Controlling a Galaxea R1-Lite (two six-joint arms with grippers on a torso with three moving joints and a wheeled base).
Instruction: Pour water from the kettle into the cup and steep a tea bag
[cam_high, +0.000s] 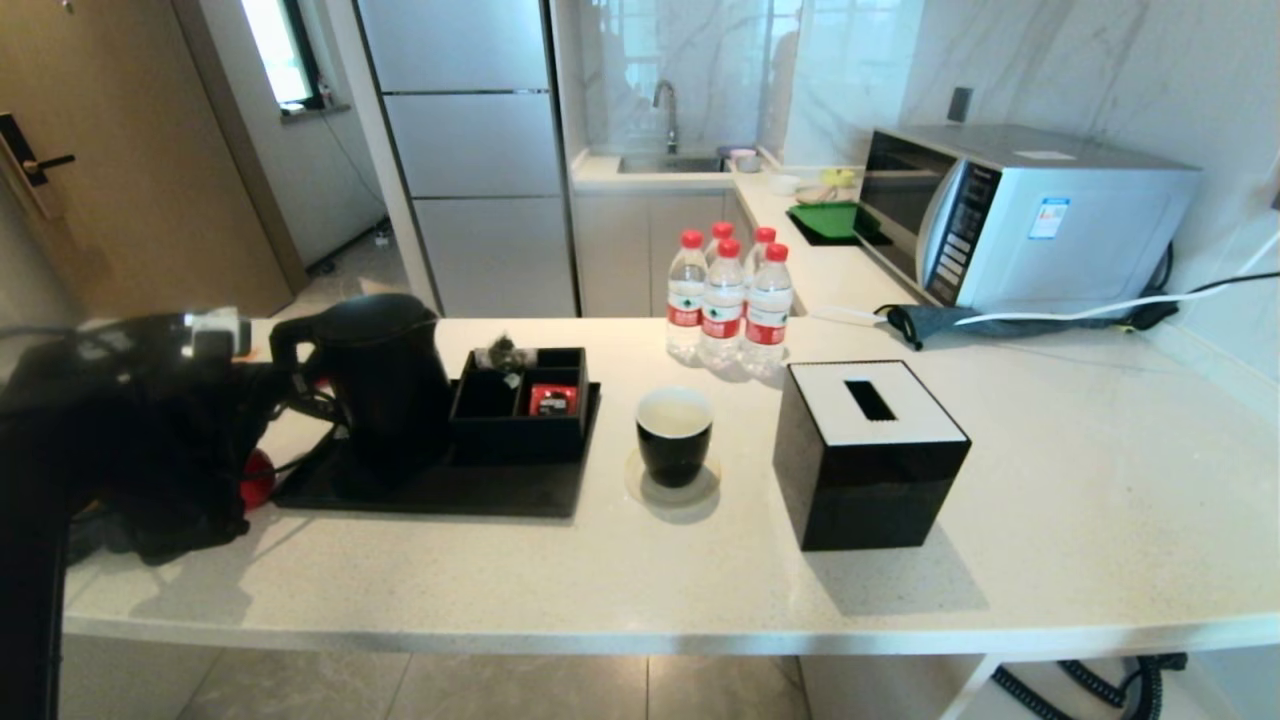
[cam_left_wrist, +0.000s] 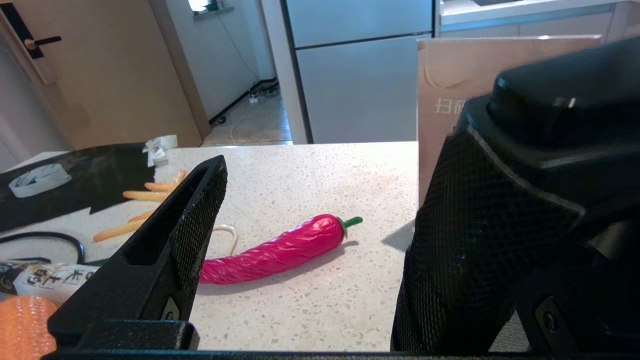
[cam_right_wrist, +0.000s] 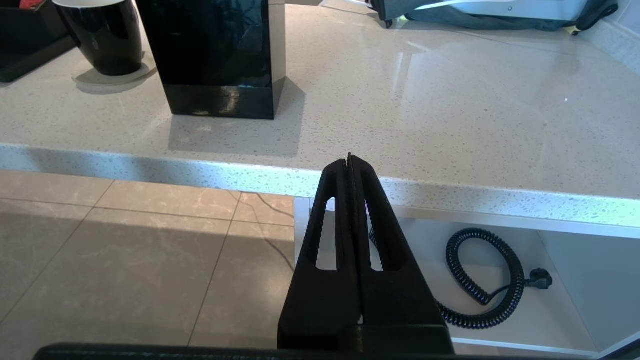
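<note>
Head view puts the kettle (cam_high: 385, 385) upright at the left end of a black tray (cam_high: 430, 490) on the tabletop (cam_high: 1050, 480), handle turned left toward the left gripper (cam_high: 262, 385), which suits a side-on grasp. Left wrist view shows its fingers (cam_left_wrist: 170, 240) spread wide; the right-hand finger lies close against the kettle's black body, with nothing between the two but bare tabletop and a pink toy pepper (cam_left_wrist: 280, 247) farther off. So the handle is not yet gripped, as I judge it.

Right of the kettle, a black organizer box (cam_high: 520, 405) sits on the same tray with the tea bag (cam_high: 505, 355) propped at its far edge and a small red packet (cam_high: 552, 398) inside. The cup (cam_high: 674, 435) stands on a coaster just right of the tray, within an easy pour; whether it holds water I cannot tell. Beyond it are a black tissue box (cam_high: 865, 455) and five bottles (cam_high: 725, 300).

The right gripper (cam_right_wrist: 350, 162) is parked out past the near tabletop edge, fingers pressed together on nothing.
</note>
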